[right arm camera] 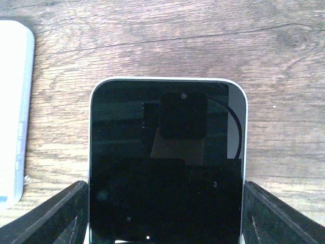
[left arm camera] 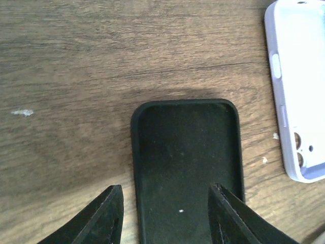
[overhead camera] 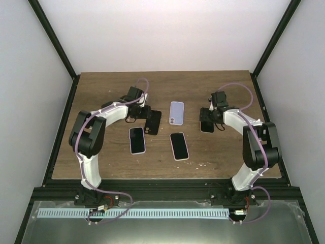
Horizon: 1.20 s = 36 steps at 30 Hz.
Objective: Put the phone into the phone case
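An empty black phone case [left arm camera: 187,162] lies open side up on the wooden table; it also shows in the top view [overhead camera: 153,122]. My left gripper [left arm camera: 167,218] is open just above it, one finger outside the left rim, the other over the right side. It shows in the top view [overhead camera: 143,113]. A white-edged phone [right arm camera: 167,152], screen up, is held above the table between the fingers of my right gripper [right arm camera: 165,213], which press both long edges. In the top view the phone [overhead camera: 206,127] is under the right gripper [overhead camera: 208,118].
A lavender case [overhead camera: 176,113] lies between the two grippers; its edge shows in the left wrist view [left arm camera: 297,91] and the right wrist view [right arm camera: 12,112]. Two more phones [overhead camera: 137,140] [overhead camera: 179,146] lie screen up nearer the arm bases.
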### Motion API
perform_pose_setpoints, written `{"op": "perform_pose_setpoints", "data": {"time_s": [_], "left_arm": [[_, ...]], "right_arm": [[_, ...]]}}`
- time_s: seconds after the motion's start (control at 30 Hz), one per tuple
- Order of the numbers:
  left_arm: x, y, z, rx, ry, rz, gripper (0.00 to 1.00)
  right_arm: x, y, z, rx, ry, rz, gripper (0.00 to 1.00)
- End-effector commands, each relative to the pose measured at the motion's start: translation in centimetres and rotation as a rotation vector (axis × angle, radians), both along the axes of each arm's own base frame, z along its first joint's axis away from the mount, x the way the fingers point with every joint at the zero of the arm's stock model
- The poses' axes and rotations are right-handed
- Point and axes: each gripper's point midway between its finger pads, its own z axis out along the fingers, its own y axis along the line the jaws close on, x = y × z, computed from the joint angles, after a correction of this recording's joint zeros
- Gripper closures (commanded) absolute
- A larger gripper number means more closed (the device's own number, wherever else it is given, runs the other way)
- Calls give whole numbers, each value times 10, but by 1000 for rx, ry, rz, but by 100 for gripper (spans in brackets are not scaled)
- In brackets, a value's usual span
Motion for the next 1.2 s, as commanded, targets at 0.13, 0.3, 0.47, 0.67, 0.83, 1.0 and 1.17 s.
{"op": "perform_pose_setpoints", "data": {"time_s": [0.13, 0.3, 0.47, 0.67, 0.83, 1.0, 1.17], "left_arm": [[5, 1, -30, 102, 22, -85, 56], [1, 0, -42, 129, 26, -118, 63], [-6, -14, -28, 153, -73, -250, 90], [-41, -58, 22, 131, -325, -672, 100], [-89, -76, 38, 84, -466, -1063, 100], [-121, -78, 35, 118, -582, -1363, 100], [-158, -81, 41, 78, -696, -1625, 100]], "right_arm": [[-7, 10, 44, 43, -116, 41, 43], [-13, 11, 59, 61, -156, 50, 44], [-19, 10, 70, 70, -183, 53, 45], [-32, 11, 88, 85, -234, 70, 45], [-42, 11, 104, 104, -270, 77, 45], [-47, 10, 111, 106, -286, 79, 45], [-54, 9, 112, 109, -288, 78, 45]]}}
